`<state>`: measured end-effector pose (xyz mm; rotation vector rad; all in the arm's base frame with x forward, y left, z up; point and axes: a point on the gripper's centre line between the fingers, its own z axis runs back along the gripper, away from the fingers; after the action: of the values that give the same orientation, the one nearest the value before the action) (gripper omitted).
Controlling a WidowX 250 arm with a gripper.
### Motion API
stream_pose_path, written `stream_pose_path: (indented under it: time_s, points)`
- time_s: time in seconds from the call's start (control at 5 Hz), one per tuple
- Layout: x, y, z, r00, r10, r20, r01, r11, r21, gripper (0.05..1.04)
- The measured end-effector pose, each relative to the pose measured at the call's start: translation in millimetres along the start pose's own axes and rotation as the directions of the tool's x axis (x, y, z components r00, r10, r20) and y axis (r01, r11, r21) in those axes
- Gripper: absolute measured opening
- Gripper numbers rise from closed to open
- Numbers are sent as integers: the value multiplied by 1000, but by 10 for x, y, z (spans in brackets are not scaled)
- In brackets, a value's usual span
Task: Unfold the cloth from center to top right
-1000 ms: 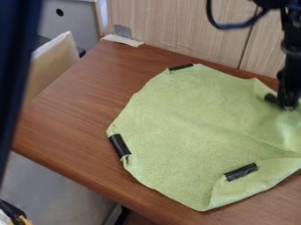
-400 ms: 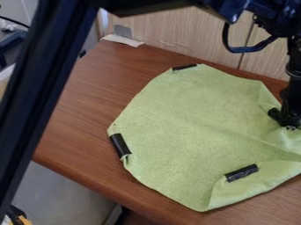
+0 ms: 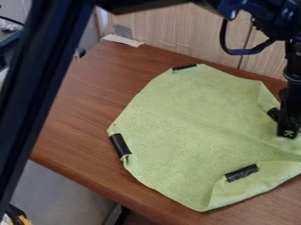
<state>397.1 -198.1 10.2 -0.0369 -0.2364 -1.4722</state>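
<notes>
My gripper [image 3: 288, 132] is low at the right side of the view, over the right part of the green cloth [image 3: 182, 123], at or just above its surface. Most of the cloth lies spread on the table, its rightmost part running past the view's edge. Black strips mark its top, left and lower right, and another lies close beside the gripper. The upper right edge is turned over, and the lower right edge is folded inward. The gripper hides some of the cloth beneath it.
The brown table [image 3: 88, 101] meets a wooden panel [image 3: 176, 30] at the back. A dark arm link [image 3: 44, 88] crosses the left side. Pale tape [image 3: 122, 40] is stuck at the table's far left corner.
The gripper has come down the view toward the near side. The arm link at the left has swung inward. The cloth's upper right edge has shifted slightly right, and its right part has changed shape.
</notes>
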Motion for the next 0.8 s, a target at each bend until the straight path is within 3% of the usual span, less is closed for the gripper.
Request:
stream_pose_path:
  time_s: [0.2, 0.4, 0.6, 0.8]
  points:
    - [0, 27, 84, 1000, 5, -1, -5, 1000, 25, 989]
    - [-23, 19, 91, 1000, 18, -12, -18, 999, 27, 1002]
    - [12, 60, 350, 1000, 15, 0, -15, 997, 74, 1001]
    - [-23, 1, 557, 999, 27, -24, -24, 994, 106, 1001]
